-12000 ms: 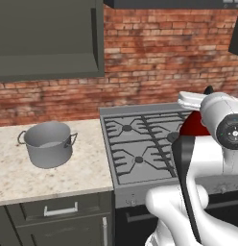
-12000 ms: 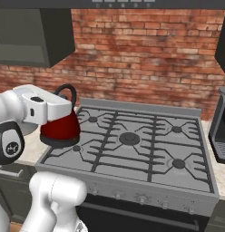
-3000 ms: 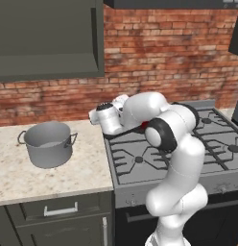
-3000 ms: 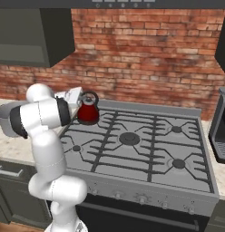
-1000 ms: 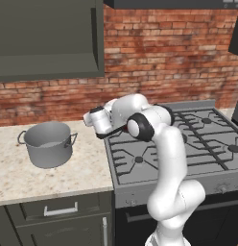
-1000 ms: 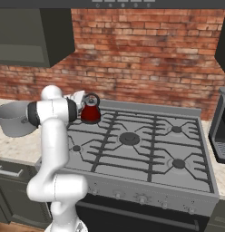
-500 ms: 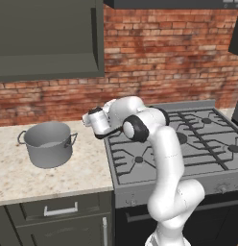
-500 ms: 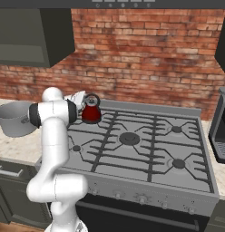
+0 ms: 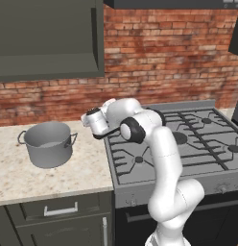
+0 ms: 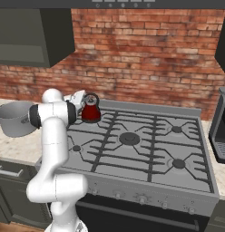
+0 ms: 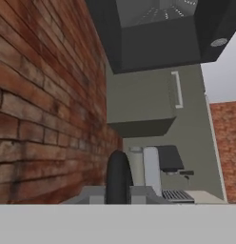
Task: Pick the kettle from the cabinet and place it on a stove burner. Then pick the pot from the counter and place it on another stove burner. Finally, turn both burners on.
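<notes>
Though small, red kettle (image 10: 91,113) upright

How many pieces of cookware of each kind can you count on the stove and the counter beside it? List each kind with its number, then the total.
Red kettle, on the cooktop's back left corner: 1
Grey metal pot, on the beige counter: 1
Total: 2
</notes>
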Motion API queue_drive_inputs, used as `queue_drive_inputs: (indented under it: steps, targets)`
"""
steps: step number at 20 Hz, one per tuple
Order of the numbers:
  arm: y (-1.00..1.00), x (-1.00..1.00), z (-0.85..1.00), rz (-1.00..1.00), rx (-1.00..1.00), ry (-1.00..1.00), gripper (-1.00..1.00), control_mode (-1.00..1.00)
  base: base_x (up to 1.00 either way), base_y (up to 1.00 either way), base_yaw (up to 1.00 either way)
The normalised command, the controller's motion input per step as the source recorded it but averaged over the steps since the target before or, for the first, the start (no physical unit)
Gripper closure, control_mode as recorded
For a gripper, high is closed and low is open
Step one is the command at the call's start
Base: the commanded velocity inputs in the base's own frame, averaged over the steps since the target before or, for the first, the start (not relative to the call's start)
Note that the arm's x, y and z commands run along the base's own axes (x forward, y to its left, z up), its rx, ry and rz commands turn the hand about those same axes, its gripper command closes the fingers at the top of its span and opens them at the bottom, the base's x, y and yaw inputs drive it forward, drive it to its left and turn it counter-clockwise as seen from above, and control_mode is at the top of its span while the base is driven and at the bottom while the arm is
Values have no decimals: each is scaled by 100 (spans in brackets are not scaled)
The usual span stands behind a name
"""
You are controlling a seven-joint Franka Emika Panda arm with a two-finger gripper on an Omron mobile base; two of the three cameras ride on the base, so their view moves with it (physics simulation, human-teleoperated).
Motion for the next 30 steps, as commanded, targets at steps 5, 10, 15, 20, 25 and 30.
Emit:
queue_drive_inputs:
  steps: [5, 10, 15, 20, 25, 30]
  targets:
    - [0, -3, -12, -2, 0, -2, -100, -100, 0, 0, 0]
    - [0, 0, -3, -1, 0, -3, -100, -100, 0, 0, 0]
    - [0, 0, -1, 0, 0, -4, -100, -100, 0, 0, 0]
    - [0, -1, -7, 0, 0, -3, -100, -100, 0, 0, 0]
    - [2, -2, -2, 0, 0, -4, -100, -100, 0, 0, 0]
    - [2, -25, 0, 0, 0, -3, -100, -100, 0, 0, 0]
